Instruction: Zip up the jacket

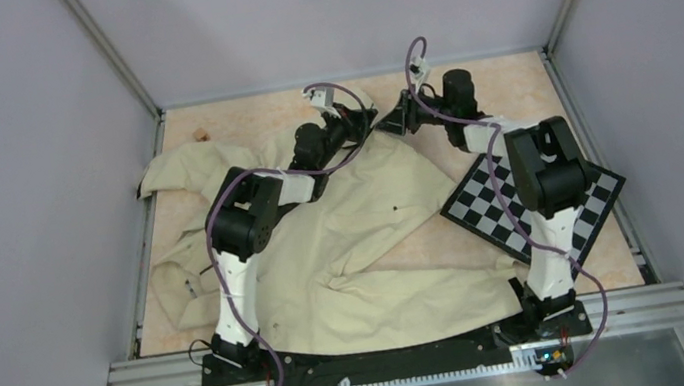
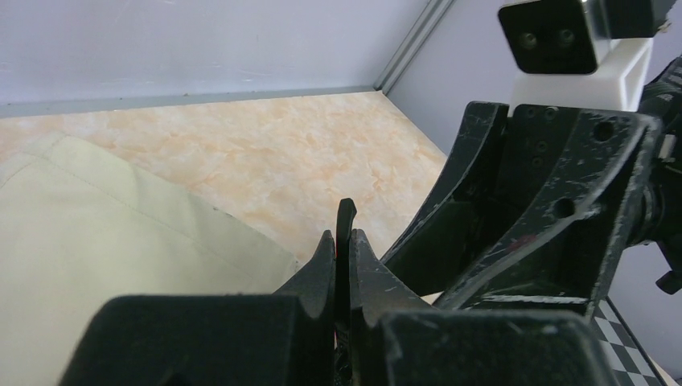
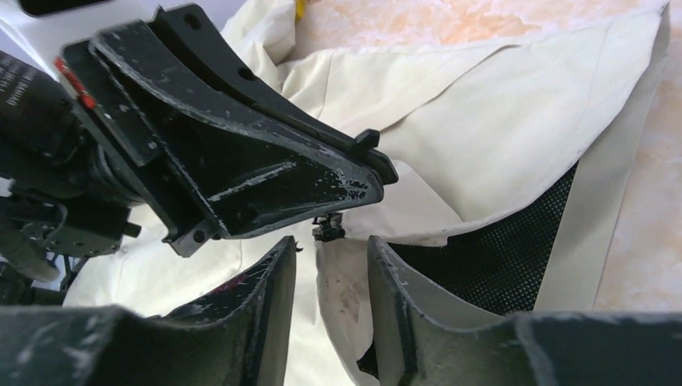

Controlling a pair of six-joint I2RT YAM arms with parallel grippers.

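Observation:
The cream jacket point(image 1: 362, 220) lies wrinkled across the table. Both arms reach to its far edge. My left gripper point(image 1: 366, 121) is shut on a thin black zipper pull tab point(image 2: 346, 217), which sticks up between its fingertips in the left wrist view. My right gripper point(image 1: 392, 123) faces it, almost touching. In the right wrist view my right gripper point(image 3: 331, 245) is open, with a cream fabric edge point(image 3: 346, 289) between its fingers. A small dark zipper slider point(image 3: 328, 229) hangs just beyond its tips, under the left gripper point(image 3: 241, 161). Black mesh lining point(image 3: 499, 257) shows where the jacket is folded open.
A black-and-white checkerboard point(image 1: 532, 207) lies at the right, partly under the right arm and touching the jacket. A small tan object point(image 1: 200, 133) sits at the back left. Walls enclose the marbled table point(image 1: 505, 89) on three sides.

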